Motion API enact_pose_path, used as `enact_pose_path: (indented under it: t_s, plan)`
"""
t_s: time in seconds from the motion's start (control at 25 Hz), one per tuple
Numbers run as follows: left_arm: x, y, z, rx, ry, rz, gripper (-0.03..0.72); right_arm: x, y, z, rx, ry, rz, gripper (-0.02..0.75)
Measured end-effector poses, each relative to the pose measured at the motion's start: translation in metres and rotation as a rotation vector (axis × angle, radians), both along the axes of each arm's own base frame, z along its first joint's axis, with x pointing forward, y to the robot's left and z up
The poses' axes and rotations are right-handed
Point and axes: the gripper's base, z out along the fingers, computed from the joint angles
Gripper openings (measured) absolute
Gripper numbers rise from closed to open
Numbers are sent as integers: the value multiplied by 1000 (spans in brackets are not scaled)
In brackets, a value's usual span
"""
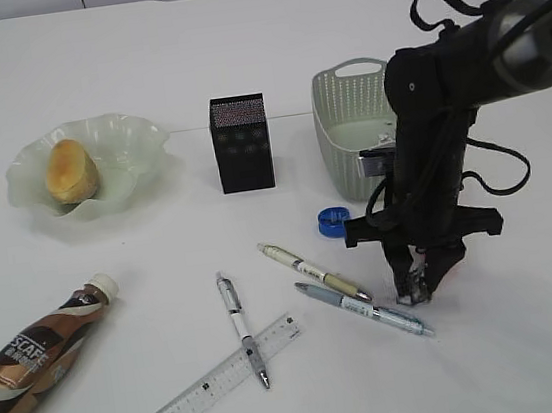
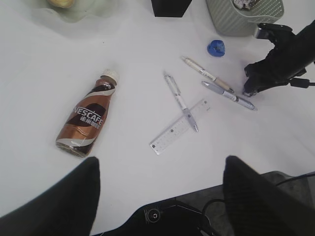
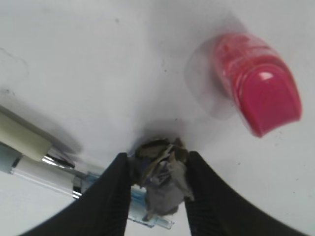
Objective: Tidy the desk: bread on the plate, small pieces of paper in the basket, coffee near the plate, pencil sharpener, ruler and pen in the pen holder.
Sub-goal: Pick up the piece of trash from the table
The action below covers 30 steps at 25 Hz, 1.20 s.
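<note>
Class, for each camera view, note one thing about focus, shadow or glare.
Exterior view: even light, the bread slightly soft. Left wrist view: sharp on the coffee, with the dark left gripper fingers blurred. Right wrist view: close and blurry, with a soft shadow under the paper scrap.

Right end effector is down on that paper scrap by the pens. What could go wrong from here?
1. The crumpled paper scrap sits between the right end effector's fingers right over the blue-grey pen; the pinch may catch or drag that pen too.
2. The scrap is loosely wadded, so it may slip out before reaching the basket.
3. A pink object lies close by and could get nudged.
</note>
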Motion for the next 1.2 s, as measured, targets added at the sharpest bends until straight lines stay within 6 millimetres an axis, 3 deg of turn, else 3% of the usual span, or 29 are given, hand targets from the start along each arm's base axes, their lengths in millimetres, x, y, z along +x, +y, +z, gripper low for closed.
enact_pose_path:
  t_s: [0.4, 0.64, 1.2]
  plan:
    - [0, 0, 0, 0, 0, 0, 570, 0, 0, -2, 0, 6, -1, -5]
    - [0, 0, 0, 0, 0, 0, 570, -3, -1, -1, -12, 48, 2, -15]
    - [0, 0, 0, 4, -1, 2, 570, 6, 3, 25, -1, 49, 61, -15]
